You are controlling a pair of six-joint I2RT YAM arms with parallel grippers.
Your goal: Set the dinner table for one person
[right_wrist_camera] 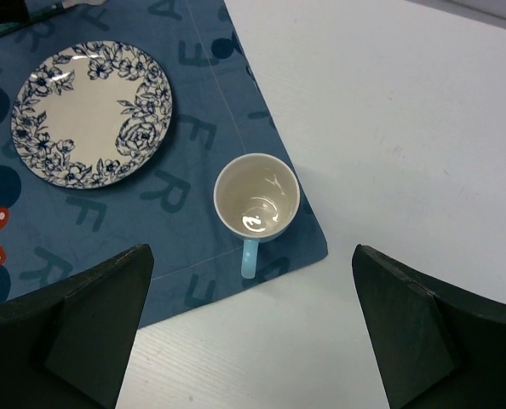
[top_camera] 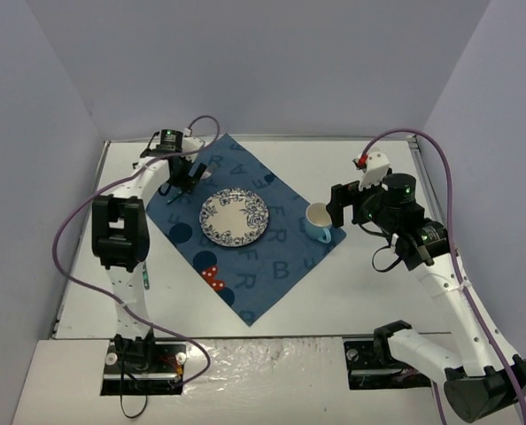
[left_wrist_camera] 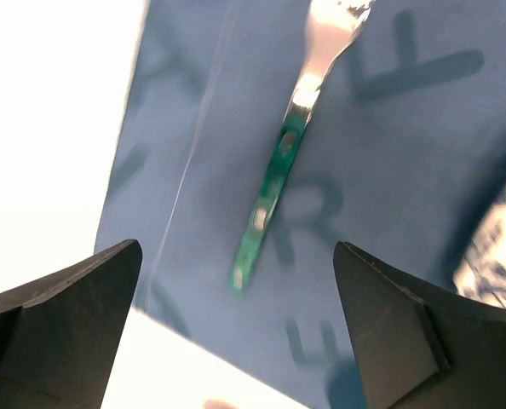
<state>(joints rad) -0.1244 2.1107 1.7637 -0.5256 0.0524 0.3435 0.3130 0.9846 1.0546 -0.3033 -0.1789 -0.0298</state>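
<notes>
The bench (top_camera: 360,292) is plain white. The cloth (top_camera: 272,257) is dark blue, printed with letters in a deeper blue, dark dots and a red white-spotted bow at lower left. The plate (top_camera: 235,218) is white with navy flowers round its rim. The mug (right_wrist_camera: 256,198) is pale blue outside, cream inside. The fork (left_wrist_camera: 274,183) has a green handle and silver head

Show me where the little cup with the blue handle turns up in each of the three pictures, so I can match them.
Top external: the cup is right of centre, on the cloth's right corner, right of the plate.
Left wrist: not in it.
Right wrist: the cup is near the centre, handle pointing down.
Shared landmark: the blue lettered cloth, visible in all three.
</notes>
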